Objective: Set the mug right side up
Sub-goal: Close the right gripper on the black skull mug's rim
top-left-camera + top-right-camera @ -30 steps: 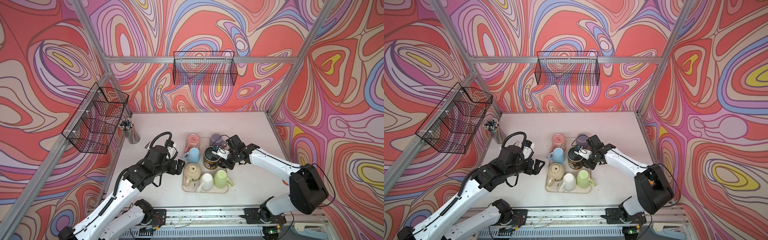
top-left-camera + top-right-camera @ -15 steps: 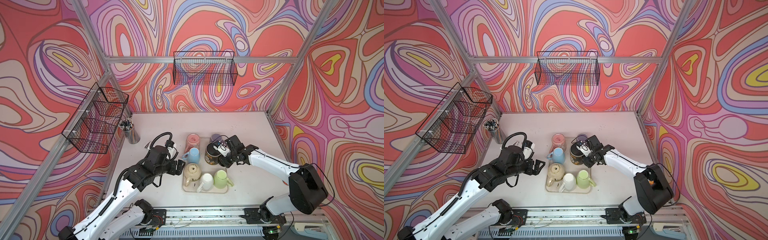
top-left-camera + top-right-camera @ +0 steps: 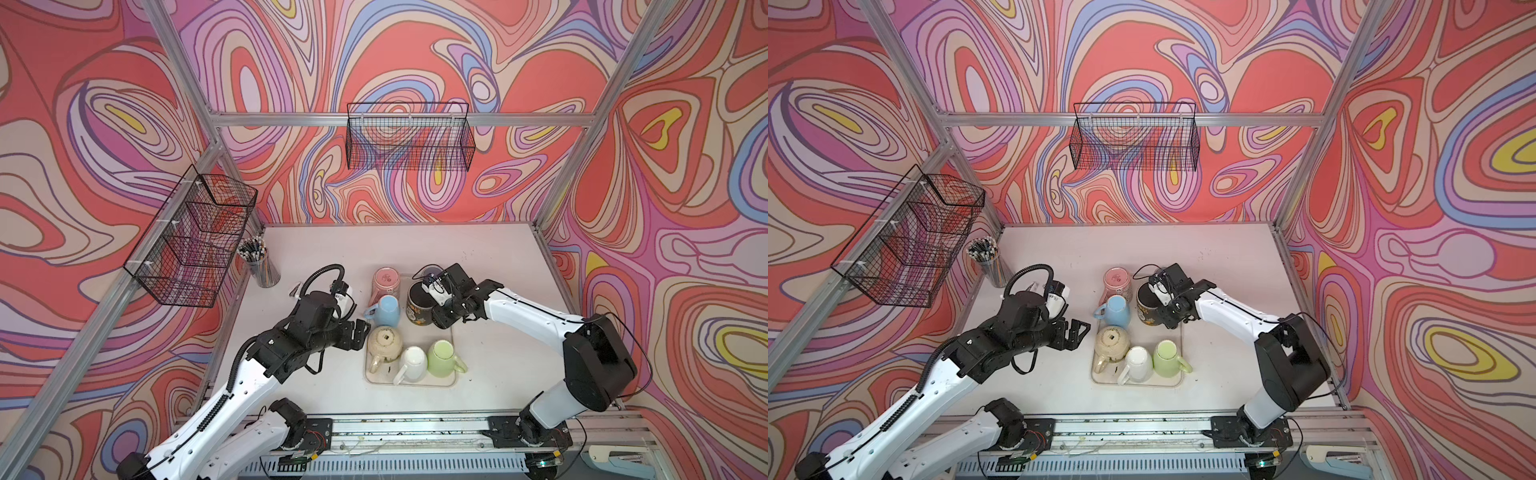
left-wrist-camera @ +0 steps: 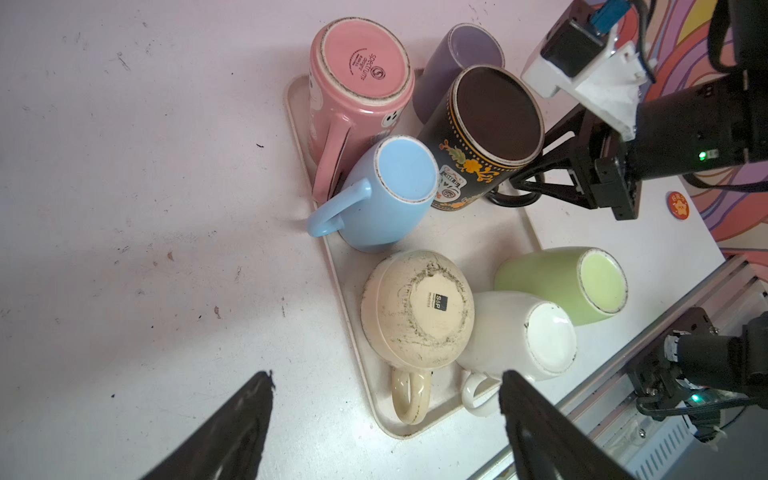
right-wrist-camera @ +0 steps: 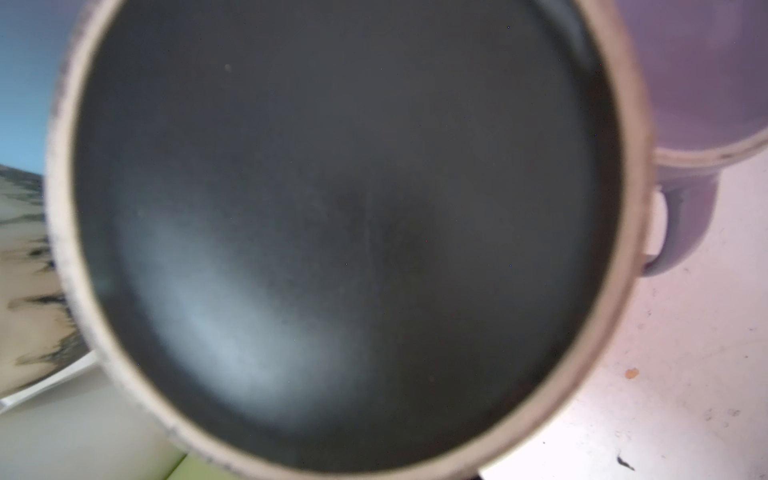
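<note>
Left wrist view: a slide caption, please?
Upturned mugs crowd a cream tray, the right gripper at the handle of the black mug.

Both top views are bright, evenly lit and sharp, with slight wide-angle bending toward the edges. Soft, faint shadows on the surface (image 3: 478,257). Left wrist view sharp, dim shadow band across the surface. Right wrist view badly out of focus: black mug (image 5: 345,232) fills it, pale glare patch on it.

Black mug (image 4: 494,116), gold trim and orange flowers on the wall, standing base up on the tray (image 4: 469,241), flat dark bottom with pale worn ring uppermost, handle low to my right, just beside the blue mug (image 4: 399,187)
</note>
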